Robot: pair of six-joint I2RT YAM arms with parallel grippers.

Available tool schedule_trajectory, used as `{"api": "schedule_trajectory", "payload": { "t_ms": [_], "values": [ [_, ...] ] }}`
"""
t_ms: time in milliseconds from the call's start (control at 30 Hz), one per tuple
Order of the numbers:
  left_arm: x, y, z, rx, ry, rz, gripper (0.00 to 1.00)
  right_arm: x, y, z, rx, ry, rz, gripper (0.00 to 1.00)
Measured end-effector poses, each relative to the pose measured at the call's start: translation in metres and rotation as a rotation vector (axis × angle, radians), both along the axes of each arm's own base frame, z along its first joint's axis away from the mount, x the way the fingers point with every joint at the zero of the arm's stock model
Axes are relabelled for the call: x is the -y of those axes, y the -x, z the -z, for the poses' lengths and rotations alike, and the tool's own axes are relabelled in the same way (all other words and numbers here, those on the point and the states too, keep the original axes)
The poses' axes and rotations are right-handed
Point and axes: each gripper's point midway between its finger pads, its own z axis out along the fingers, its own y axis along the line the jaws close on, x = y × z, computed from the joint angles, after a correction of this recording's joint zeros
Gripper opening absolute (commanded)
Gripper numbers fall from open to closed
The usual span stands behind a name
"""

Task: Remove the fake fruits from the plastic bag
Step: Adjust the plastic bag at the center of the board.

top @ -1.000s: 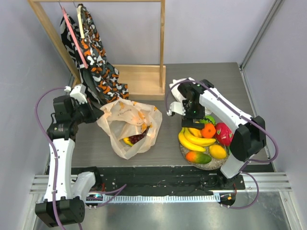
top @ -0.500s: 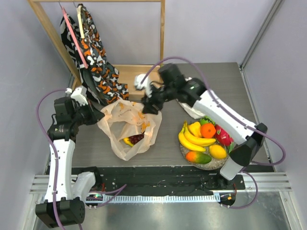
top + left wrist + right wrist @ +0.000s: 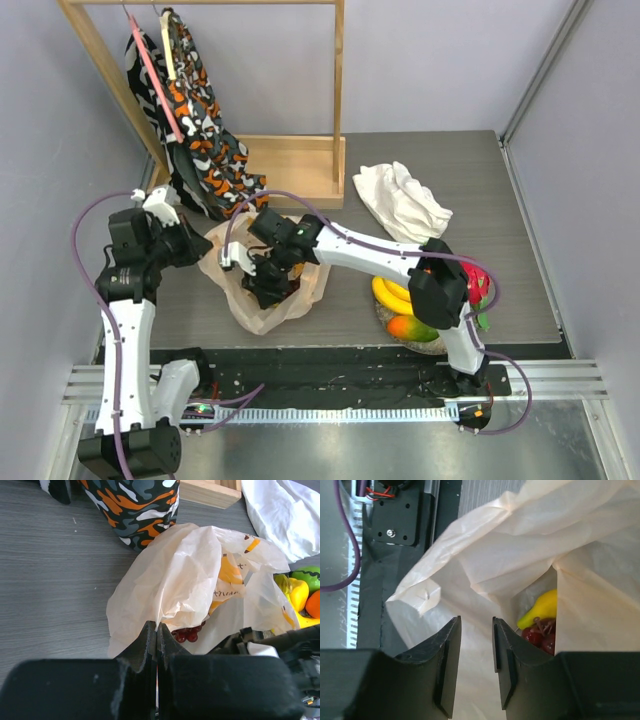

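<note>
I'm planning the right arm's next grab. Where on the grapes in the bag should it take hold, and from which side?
Probably the brown stem atop the grapes, reached through the plastic bag's open mouth where the right gripper hovers open. The stem points toward that opening; bag wall and a yellow fruit crowd the berries.

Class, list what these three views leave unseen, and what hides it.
Right wrist view: fruit count inside the plastic bag; its film covers all but grapes and a yellow tip.
Top view: the fruit pile, mostly under the right arm.
Left wrist view: bag's near end, behind the left gripper.
</note>
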Motion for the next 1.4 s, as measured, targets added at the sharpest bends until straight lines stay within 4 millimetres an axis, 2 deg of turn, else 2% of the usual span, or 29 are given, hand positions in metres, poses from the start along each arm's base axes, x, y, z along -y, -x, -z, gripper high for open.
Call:
{"api": "schedule_trajectory", "payload": {
  "t_ms": [100, 167, 300, 400, 500, 600, 733, 800, 933, 1100, 1167, 1200, 1233, 1300, 1333, 1400],
  "values": [
    [-0.003, 0.001, 0.001, -0.003, -0.009, -0.016, 0.0, -0.003, -0.005, 0.014, 0.002, 0.024, 0.024, 0.4],
    [-0.006, 0.002, 0.002, -0.007, -0.016, -0.027, 0.0, -0.005, -0.014, 0.026, 0.024, 0.048, 0.056, 0.48],
    [-0.009, 0.006, 0.003, -0.009, -0.039, -0.033, 0.0, -0.006, -0.039, 0.042, 0.116, 0.09, 0.146, 0.57],
    [-0.009, 0.011, 0.001, -0.009, -0.046, -0.031, 0.0, -0.007, -0.064, 0.045, 0.222, 0.105, 0.226, 0.57],
    [-0.013, 0.016, -0.01, 0.005, -0.078, -0.039, 0.0, -0.004, -0.087, 0.046, 0.329, 0.121, 0.281, 0.55],
    [-0.018, 0.024, -0.031, 0.049, -0.122, -0.05, 0.0, 0.009, -0.103, 0.057, 0.424, 0.161, 0.304, 0.54],
    [-0.016, 0.038, -0.053, 0.117, -0.15, -0.047, 0.0, 0.039, -0.111, 0.073, 0.531, 0.253, 0.284, 0.56],
    [-0.014, 0.045, -0.059, 0.136, -0.153, -0.044, 0.0, 0.054, -0.115, 0.074, 0.589, 0.29, 0.278, 0.59],
    [-0.009, 0.051, -0.06, 0.141, -0.14, -0.023, 0.0, 0.07, -0.127, 0.057, 0.67, 0.311, 0.314, 0.61],
    [-0.006, 0.053, -0.059, 0.124, -0.129, -0.003, 0.0, 0.058, -0.131, 0.01, 0.67, 0.198, 0.358, 0.62],
    [-0.004, 0.057, -0.072, 0.158, -0.135, 0.005, 0.0, 0.054, -0.127, -0.013, 0.657, 0.137, 0.371, 0.62],
    [-0.002, 0.059, -0.082, 0.192, -0.138, 0.011, 0.0, 0.054, -0.124, -0.022, 0.652, 0.114, 0.373, 0.59],
    [-0.001, 0.06, -0.093, 0.23, -0.143, 0.016, 0.0, 0.053, -0.12, -0.034, 0.64, 0.077, 0.374, 0.52],
    [0.003, 0.064, -0.112, 0.313, -0.149, 0.034, 0.0, 0.055, -0.11, -0.048, 0.62, 0.032, 0.367, 0.47],
    [0.005, 0.067, -0.117, 0.338, -0.151, 0.039, 0.0, 0.056, -0.107, -0.052, 0.611, 0.018, 0.357, 0.43],
    [0.01, 0.076, -0.128, 0.392, -0.151, 0.053, 0.0, 0.054, -0.098, -0.052, 0.578, -0.001, 0.334, 0.42]
  ]
}}
